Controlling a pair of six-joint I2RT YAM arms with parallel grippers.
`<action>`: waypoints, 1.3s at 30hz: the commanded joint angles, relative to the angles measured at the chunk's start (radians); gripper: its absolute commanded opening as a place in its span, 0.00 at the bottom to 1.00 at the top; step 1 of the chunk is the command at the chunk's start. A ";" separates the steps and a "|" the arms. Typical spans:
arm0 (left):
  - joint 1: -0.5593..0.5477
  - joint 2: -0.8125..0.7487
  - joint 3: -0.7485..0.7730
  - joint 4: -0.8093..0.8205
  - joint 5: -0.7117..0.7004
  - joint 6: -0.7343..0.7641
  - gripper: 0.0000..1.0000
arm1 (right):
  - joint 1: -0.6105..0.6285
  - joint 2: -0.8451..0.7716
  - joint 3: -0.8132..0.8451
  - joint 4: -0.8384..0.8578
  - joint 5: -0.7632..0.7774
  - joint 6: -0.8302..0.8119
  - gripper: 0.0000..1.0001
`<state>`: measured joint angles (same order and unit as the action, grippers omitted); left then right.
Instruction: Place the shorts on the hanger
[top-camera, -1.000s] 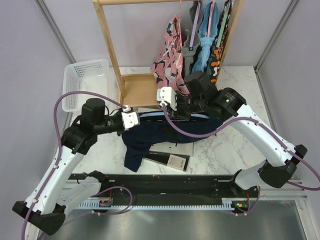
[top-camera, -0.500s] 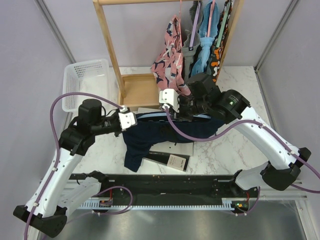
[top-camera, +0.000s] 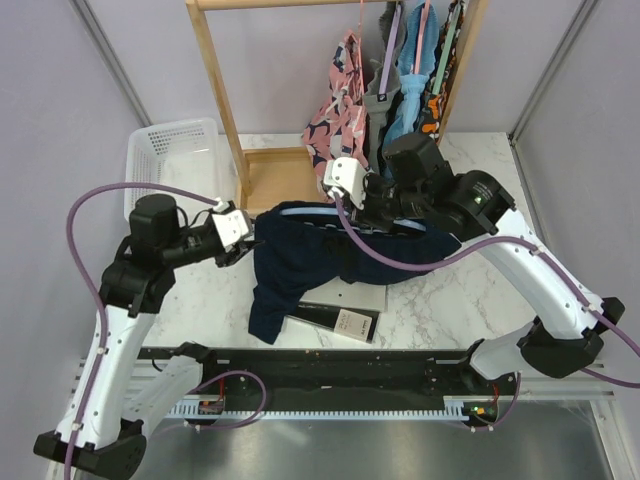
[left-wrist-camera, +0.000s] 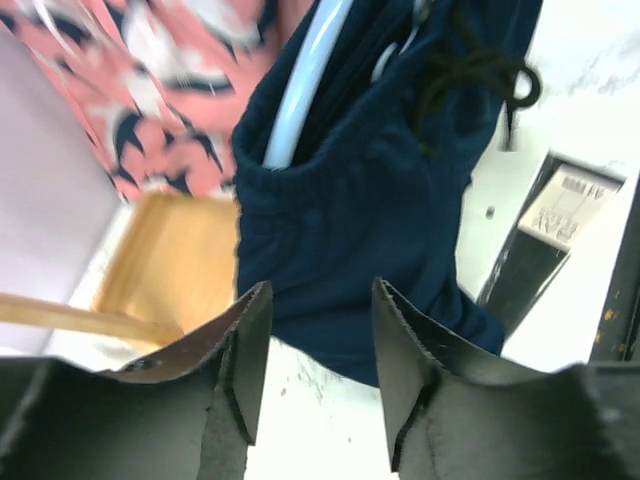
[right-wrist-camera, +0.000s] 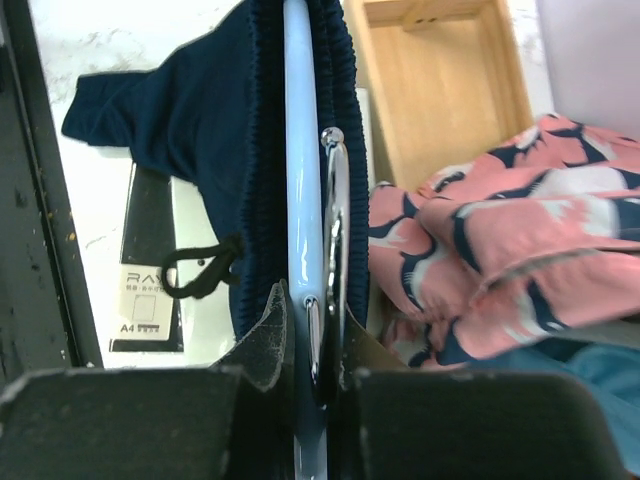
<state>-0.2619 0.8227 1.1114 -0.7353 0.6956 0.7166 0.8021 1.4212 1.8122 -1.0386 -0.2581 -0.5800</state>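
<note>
Shorts (top-camera: 320, 255) are draped over the hanger (top-camera: 305, 213) right in the middle of the table (top-camera: 440, 300). The waistband is gathered along the pale blue bar, and the legs sag down onto the marble and a black A4 packet (top-camera: 335, 320). The right gripper (right-wrist-camera: 308, 300) is pinched tight on the hanger's bar, one finger on either side of it, so that arm carries the whole load. The bar's long axis runs across the table, from the right gripper out toward the left arm. Over there the left gripper (left-wrist-camera: 315, 300) is spread wide, holding nothing. It sits just beside the waistband's left corner without touching it, and its wrist camera looks straight at the hanger tip tucked inside the elastic. If that corner needs seating further, the left arm looks the nearer one for it, reaching straight ahead along the bar. Close behind the hanger stand the wooden rack (top-camera: 215, 90) and its base tray (top-camera: 280, 178), with the pink patterned garment (top-camera: 340, 95) hanging just beyond the right gripper. The black drawstring (right-wrist-camera: 200, 275) dangles loose and could snag. A white basket (top-camera: 175, 160) sits off to the left, well apart.
</note>
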 joint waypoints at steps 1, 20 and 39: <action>0.009 -0.025 0.123 0.037 0.137 -0.072 0.55 | -0.006 0.045 0.150 -0.014 0.085 0.118 0.00; -0.336 0.165 0.122 0.448 -0.243 0.265 0.54 | 0.009 0.185 0.360 -0.020 -0.082 0.322 0.00; -0.402 0.164 -0.047 0.649 -0.337 0.409 0.02 | -0.003 0.116 0.230 0.070 -0.293 0.575 0.66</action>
<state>-0.6601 1.0180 1.1202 -0.2703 0.3931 1.1339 0.8108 1.6161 2.0846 -1.0866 -0.3897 -0.1192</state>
